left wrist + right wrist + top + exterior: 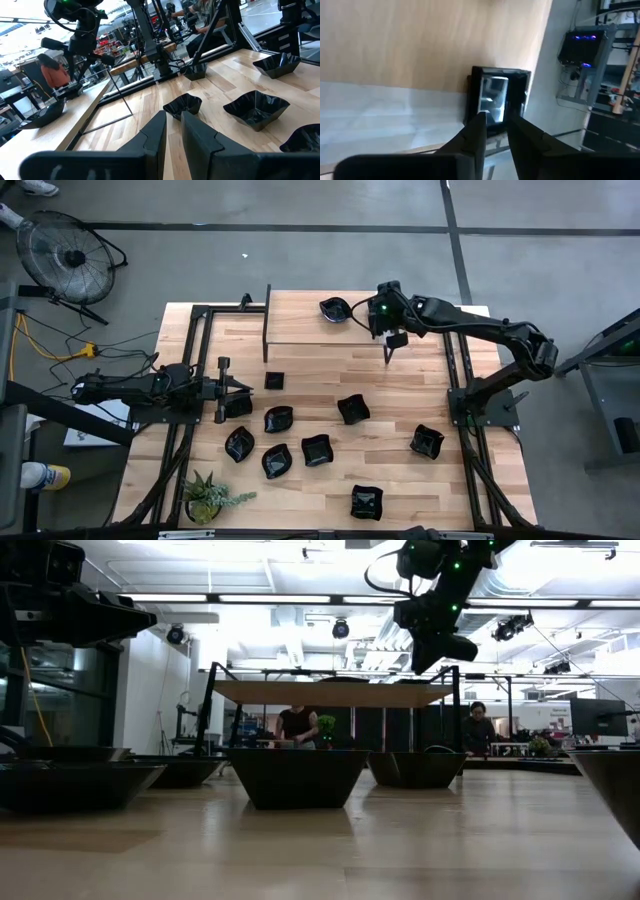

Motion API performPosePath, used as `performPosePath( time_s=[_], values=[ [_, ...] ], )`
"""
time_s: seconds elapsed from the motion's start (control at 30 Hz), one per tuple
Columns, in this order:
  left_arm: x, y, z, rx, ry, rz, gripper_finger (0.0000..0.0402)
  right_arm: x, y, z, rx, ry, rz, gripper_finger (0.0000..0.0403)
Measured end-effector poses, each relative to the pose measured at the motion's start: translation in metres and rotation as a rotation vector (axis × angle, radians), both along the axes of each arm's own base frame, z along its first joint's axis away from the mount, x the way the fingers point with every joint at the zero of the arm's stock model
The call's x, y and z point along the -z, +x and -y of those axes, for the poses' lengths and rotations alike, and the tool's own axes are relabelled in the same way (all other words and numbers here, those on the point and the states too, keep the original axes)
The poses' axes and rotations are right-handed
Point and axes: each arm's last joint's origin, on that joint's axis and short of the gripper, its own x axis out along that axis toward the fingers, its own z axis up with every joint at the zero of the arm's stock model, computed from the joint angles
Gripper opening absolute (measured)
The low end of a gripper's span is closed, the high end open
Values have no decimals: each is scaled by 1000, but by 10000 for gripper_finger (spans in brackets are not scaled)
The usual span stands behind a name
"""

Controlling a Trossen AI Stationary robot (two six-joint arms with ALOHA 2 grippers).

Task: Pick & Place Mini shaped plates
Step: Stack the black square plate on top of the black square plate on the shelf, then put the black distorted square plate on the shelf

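Several glossy black mini plates lie base-down on the wooden table (330, 380), among them a small square one (275, 380) and wavy ones (316, 449) (352, 409). A leaf-like plate (335, 309) rests on the raised wooden shelf (300, 320) at the far side. My right gripper (390, 335) hangs over the shelf's near right corner, slightly open at a small square plate (492, 97). My left gripper (225, 388) waits raised at the table's left, shut and empty, beside a plate (238, 406). My right gripper is releasing the rim of the small square plate from between the two fingertips (479, 125), coming from above and pointing down. The low view shows the gripper (435, 640) just above the shelf top (330, 692), where the plate rests.
The shelf stands on thin black legs (265, 345) over the table's far part. A green potted plant (210, 498) sits at the near left corner. Black frame rails (190, 340) run along both sides. People sit in the room beyond (297, 725).
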Motion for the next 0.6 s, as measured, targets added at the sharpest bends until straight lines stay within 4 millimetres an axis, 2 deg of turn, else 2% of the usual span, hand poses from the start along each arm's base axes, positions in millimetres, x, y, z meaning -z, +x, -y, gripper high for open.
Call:
performPosePath(
  time_s=[0.3,0.6],
  values=[
    [0,0,0,0,0,1,56,-9,0,-9,-8,-32,29,91],
    [0,0,0,0,0,0,56,-25,-2,-48,-50,-3,132,91]
  ],
)
